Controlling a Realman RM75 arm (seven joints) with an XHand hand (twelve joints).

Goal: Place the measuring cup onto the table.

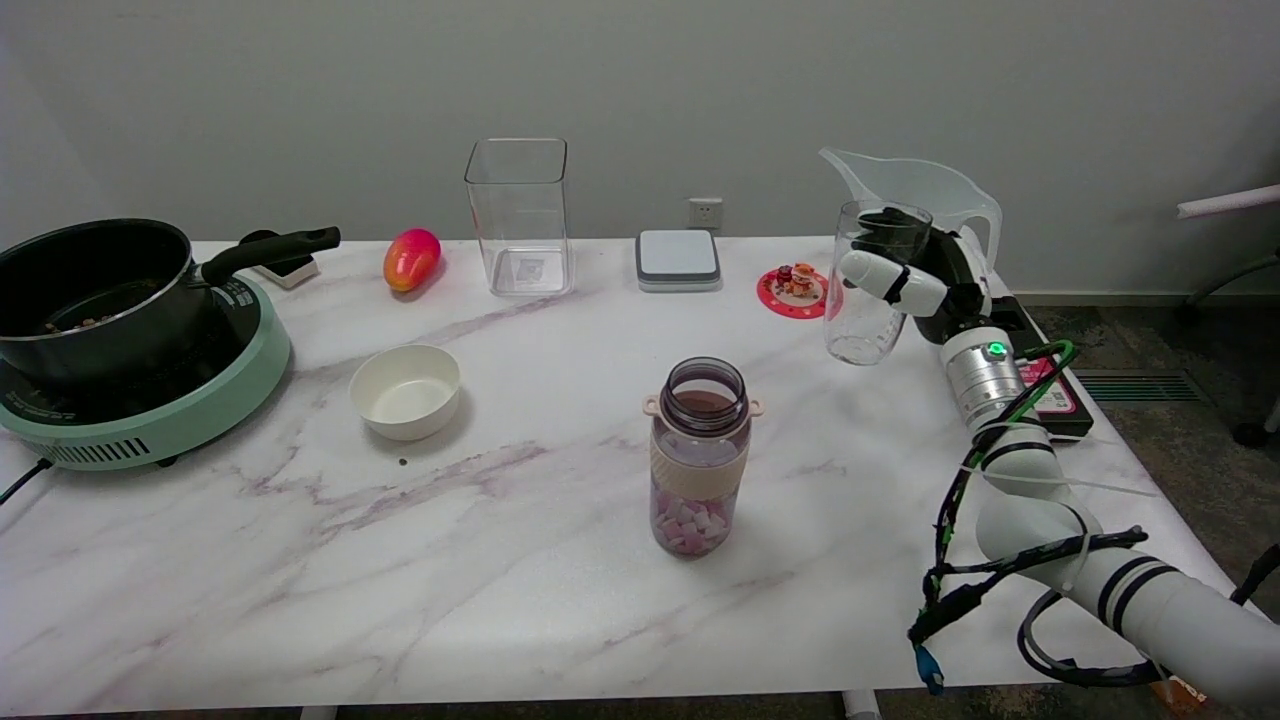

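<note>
Now, operator, your scene:
Robot hand (905, 275): you grip the measuring cup (868, 285).
Cup: upright, at the tabletop (500, 560).

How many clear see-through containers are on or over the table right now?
4: a square canister at the back, a bottle with pink pieces at centre, a glass cup held by the right robot hand, and a spouted measuring cup behind it.

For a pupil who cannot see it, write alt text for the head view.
The robot's right hand grips a clear measuring cup at the right of a marble table; whether its base touches the tabletop cannot be told. A clear jug stands behind it, a bottle of pink and white pieces sits mid-table, and a white bowl and black pot lie left.
</note>
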